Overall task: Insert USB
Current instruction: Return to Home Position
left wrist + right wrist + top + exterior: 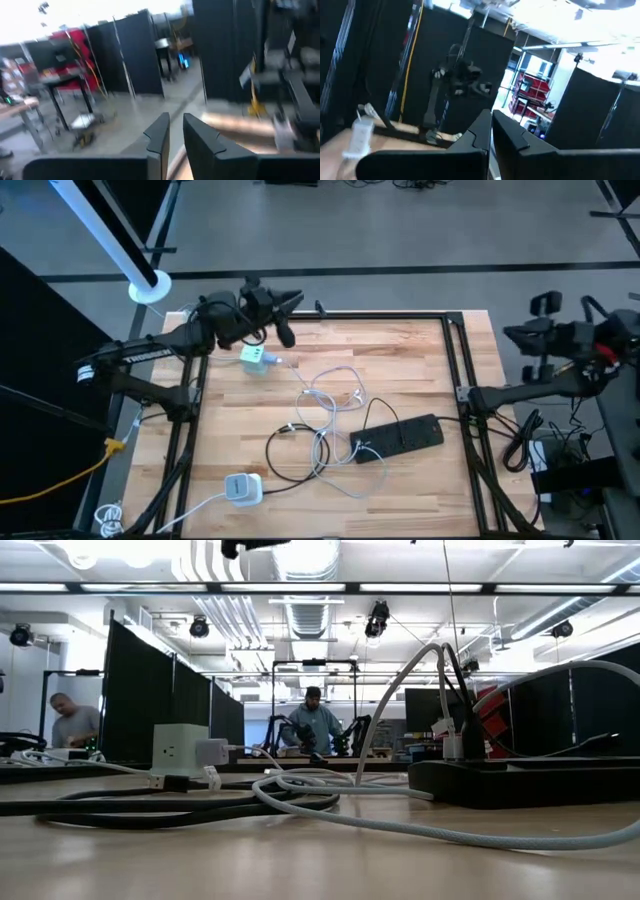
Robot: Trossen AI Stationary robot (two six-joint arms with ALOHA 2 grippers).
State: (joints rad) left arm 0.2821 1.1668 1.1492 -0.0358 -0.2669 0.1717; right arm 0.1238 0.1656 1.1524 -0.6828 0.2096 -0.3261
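High view: I am seeing the black outlet extension lying on the table. The white USB cable and the black USB cable are both meeting its end on the left arm's side. The left gripper is hovering well apart from that extension, near the light green outlet extension. The right arm is sitting off the table, past the black extension's other end.

Low view: the cables are rising in arcs out of the black extension.

Left wrist view: the fingers are standing close together with a slim gap, gripping nothing.

Right wrist view: the right gripper is showing its fingers nearly touching, empty.
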